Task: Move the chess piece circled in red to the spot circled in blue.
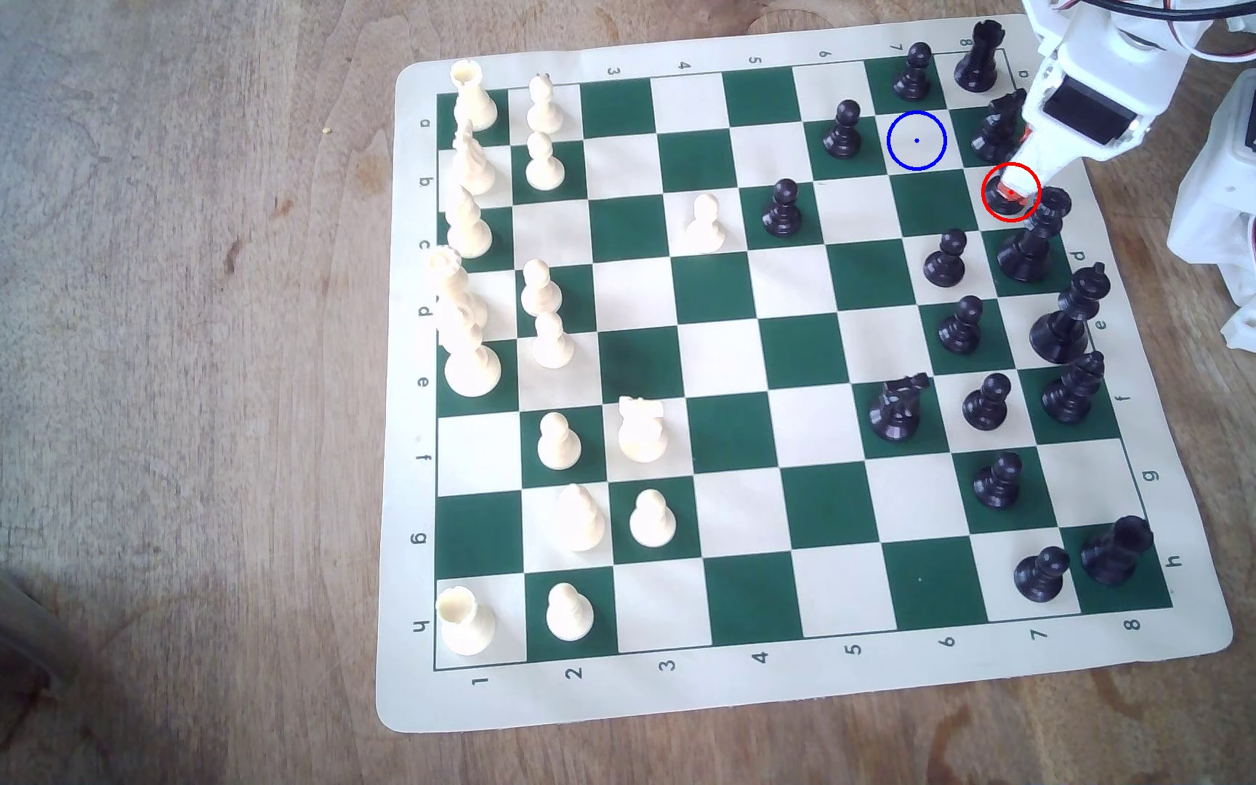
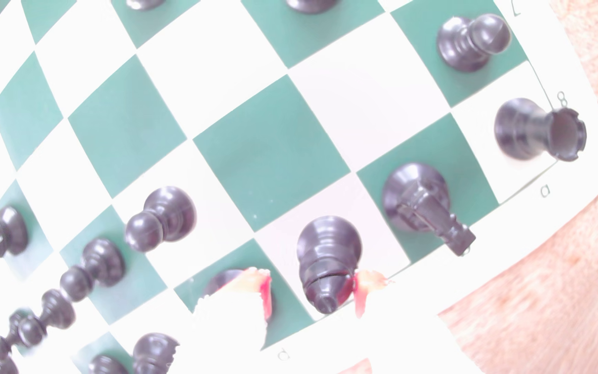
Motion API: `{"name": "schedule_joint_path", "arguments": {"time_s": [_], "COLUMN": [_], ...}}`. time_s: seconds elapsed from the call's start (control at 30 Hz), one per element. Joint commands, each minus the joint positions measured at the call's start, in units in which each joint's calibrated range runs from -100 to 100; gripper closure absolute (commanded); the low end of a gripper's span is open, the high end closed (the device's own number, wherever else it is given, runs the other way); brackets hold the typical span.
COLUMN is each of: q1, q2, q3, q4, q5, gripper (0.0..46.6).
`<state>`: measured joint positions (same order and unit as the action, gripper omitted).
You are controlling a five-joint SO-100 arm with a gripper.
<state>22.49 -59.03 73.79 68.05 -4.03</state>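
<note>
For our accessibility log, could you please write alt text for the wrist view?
The gripper straddles the black bishop with fingertips on either side, a gap visible at one. A black knight, rook and pawns stand nearby on the green-and-white board.

The white SO-100 arm [image 1: 1086, 90] reaches down from the exterior view's far right. Its red-tipped white gripper [image 2: 312, 295] points downward, jaws parted, fingertips [image 2: 364, 291] separated.

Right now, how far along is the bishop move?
Done: the gripper has reached the black bishop, its fingertips either side of the head. In hand: closing; a gap shows on one side, and the bishop stands on its red-ringed square. Left: grasp, lift, and set it on the blue-ringed square, which is vacant.
</note>
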Motion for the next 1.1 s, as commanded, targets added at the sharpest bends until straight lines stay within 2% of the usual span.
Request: {"name": "schedule_joint_path", "arguments": {"time_s": [0.0, 0.63, 0.77, 0.93, 1.07], "q1": [0.23, 0.78, 0.78, 0.7, 0.62], "q2": [-0.82, -0.31, 0.03, 0.2, 0.2], "q3": [-0.54, 1.64, 1.64, 1.64, 1.46], "q4": [-0.56, -4.17, -3.84, -2.77, -2.69], "q5": [0.39, 0.68, 1.22, 2.1, 2.25], "gripper": [34.6, 36.2, 38.9, 46.0, 46.4]}}
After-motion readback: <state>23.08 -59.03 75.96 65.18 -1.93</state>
